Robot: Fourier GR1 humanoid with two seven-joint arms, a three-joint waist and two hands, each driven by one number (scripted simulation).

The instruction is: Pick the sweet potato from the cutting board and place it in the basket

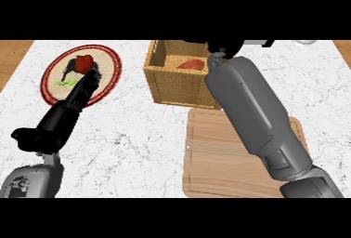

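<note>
Over the far basket: the placing step looks all but done.
Sweet potato (191, 64) lies inside the wicker basket (179, 87); the right hand (219, 48) hovers above it, fingers too hidden to tell. The cutting board (212, 153) is bare. Next, I judge, comes withdrawing that arm. The left hand (77, 98), fingers straight, rests over the red-rimmed plate (112, 74).
</note>
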